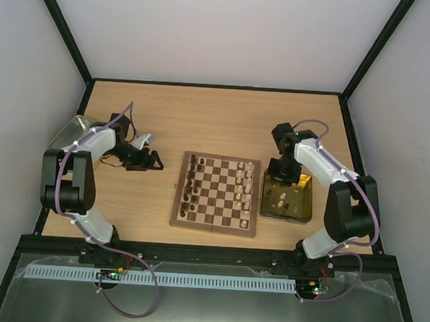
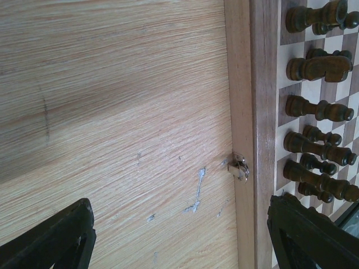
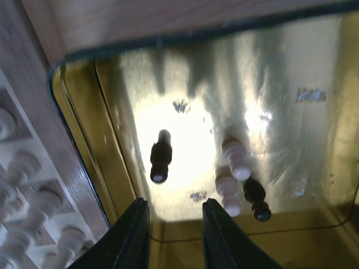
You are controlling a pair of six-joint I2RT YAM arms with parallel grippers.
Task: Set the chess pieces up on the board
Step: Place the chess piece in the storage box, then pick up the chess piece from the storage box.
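Right gripper (image 3: 175,230), part-open and empty, has a dark piece (image 3: 161,157) lying just ahead, pointing lengthwise at its gap.

The board (image 2: 263,112) runs off the left wrist view's edge, and the right wrist's cream chess pieces (image 3: 25,165) are blurred.

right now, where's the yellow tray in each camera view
top external: yellow tray sits middle right, just right of the board.
left wrist: not in it.
right wrist: it fills most of the frame, a few chess pieces in it.
shared landmark: the board, centre in top external, right side in left wrist, left edge in right wrist.
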